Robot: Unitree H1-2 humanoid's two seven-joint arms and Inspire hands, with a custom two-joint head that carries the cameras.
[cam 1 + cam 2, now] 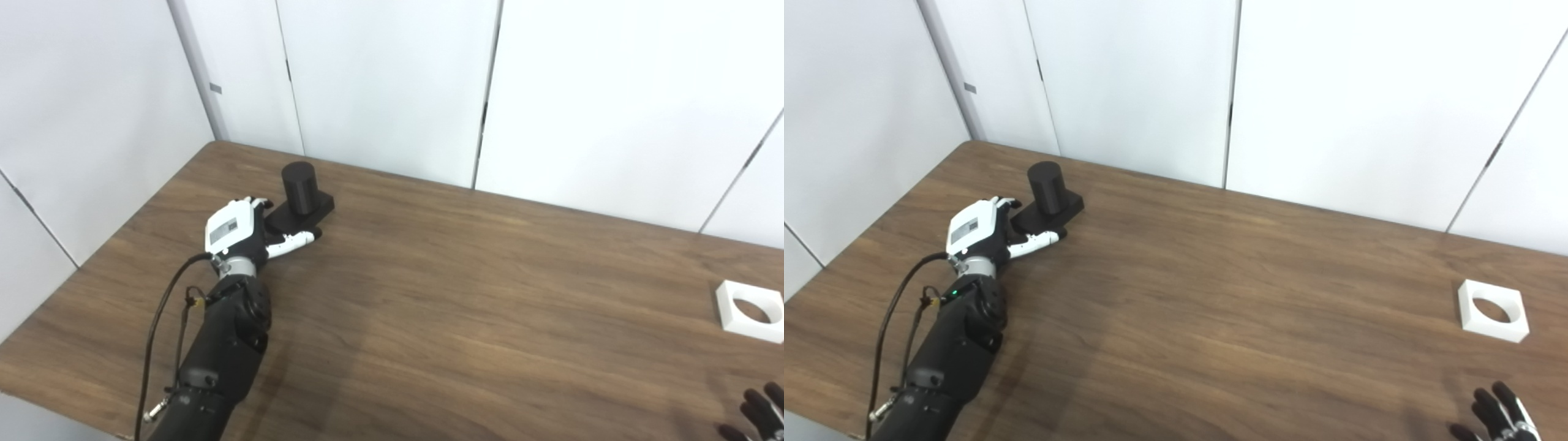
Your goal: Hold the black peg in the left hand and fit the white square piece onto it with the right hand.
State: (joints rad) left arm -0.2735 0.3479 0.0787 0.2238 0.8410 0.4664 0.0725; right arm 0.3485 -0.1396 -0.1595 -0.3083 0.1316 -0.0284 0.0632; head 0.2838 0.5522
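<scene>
The black peg [299, 187] is an upright cylinder on a flat square black base [306, 211], standing at the table's far left. My left hand [242, 229] lies at the base's near left corner, fingers spread around that edge and touching it, not closed on it. The white square piece [1493, 310] with a round hole lies flat at the table's right side. My right hand [1497, 416] shows only as fingertips at the bottom right edge, fingers apart, empty, well short of the white piece.
The wooden table [459, 306] meets white wall panels [392, 79] behind and to the left. Its left edge runs diagonally close to my left arm [214, 361], which trails a black cable.
</scene>
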